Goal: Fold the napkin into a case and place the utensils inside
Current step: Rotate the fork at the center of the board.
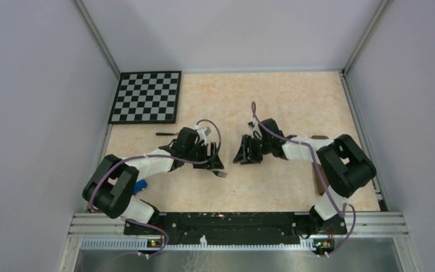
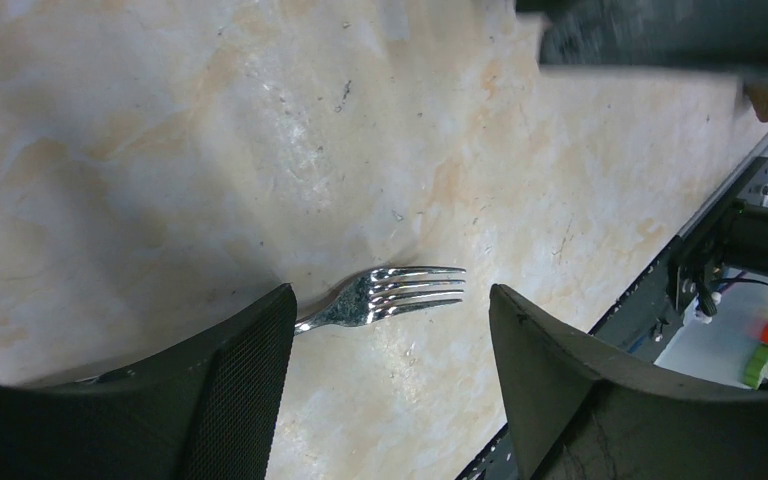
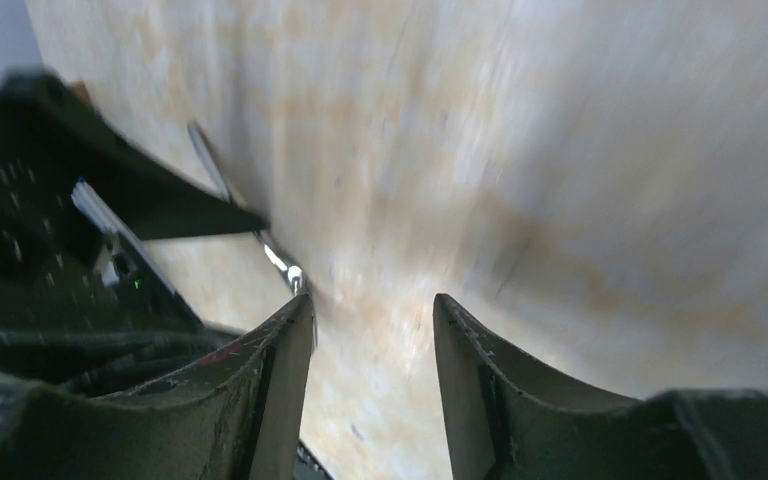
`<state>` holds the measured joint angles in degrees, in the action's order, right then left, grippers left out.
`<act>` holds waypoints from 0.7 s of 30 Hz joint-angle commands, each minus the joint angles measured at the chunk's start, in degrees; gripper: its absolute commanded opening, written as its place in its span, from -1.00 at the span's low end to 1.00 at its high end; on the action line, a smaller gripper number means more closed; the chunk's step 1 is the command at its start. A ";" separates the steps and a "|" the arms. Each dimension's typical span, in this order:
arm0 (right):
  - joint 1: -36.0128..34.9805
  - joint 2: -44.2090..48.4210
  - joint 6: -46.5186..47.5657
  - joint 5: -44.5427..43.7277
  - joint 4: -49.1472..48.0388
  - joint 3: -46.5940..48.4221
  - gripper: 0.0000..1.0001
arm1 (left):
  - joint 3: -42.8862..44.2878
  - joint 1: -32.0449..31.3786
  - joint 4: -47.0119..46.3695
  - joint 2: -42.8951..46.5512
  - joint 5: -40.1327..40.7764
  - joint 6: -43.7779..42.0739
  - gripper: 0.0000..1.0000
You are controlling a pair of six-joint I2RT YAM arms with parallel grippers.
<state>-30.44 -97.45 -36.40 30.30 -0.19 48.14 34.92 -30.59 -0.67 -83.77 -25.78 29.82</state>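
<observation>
Surface (image 1: 294, 107): beige marbled top boxed in by plain grey walls, checkerboard (image 1: 146, 97) sitting in the far left corner.
Left pincer (image 2: 390, 295): spread wide, nothing in its grip, hanging low right over the fork with one finger either side of the tines.
Fork (image 2: 405, 292): silver, lying flat near the middle of the surface, handle running off under one left finger.
Right pincer (image 3: 372, 300): fingers apart too, nothing between them, facing the left one from just beside it. Its own view is pretty blurry.
Knife (image 1: 166, 134): slim dark piece lying flat just in front of the checkerboard, one end going under the left arm.
Napkin (image 1: 319, 182): only brown bits peeking out from under the right arm by the right edge, so can't tell how it's folded.
Toy car (image 1: 141, 186): small, blue, tucked against the left arm.
</observation>
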 commanded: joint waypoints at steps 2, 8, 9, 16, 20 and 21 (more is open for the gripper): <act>-10.50 7.25 -9.07 1.21 -12.01 -12.35 -0.08 | 0.35 0.12 7.41 0.25 6.12 -1.38 0.55; -18.44 5.49 -24.65 -4.71 -30.77 -19.54 -0.57 | 2.40 0.43 7.65 0.10 11.19 -1.20 0.58; -19.15 4.46 -27.61 -6.03 -34.21 -20.46 -0.61 | 3.27 0.56 8.22 -0.75 12.32 -1.24 0.56; -21.24 -7.61 -41.36 -12.45 -56.70 -22.13 -0.80 | 5.92 0.82 10.19 -4.88 20.88 0.27 0.32; -19.64 -9.50 -40.53 -17.53 -55.87 -21.23 -0.80 | 3.93 0.84 12.11 -4.42 23.42 2.18 0.05; -18.60 -9.56 -39.38 -18.08 -54.06 -20.50 -0.80 | 2.47 0.78 11.90 -3.49 23.72 2.87 0.02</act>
<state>-50.74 -105.82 -74.85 19.29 -50.17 26.26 40.93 -30.20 5.61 -86.80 -8.97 31.42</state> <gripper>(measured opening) 0.101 0.537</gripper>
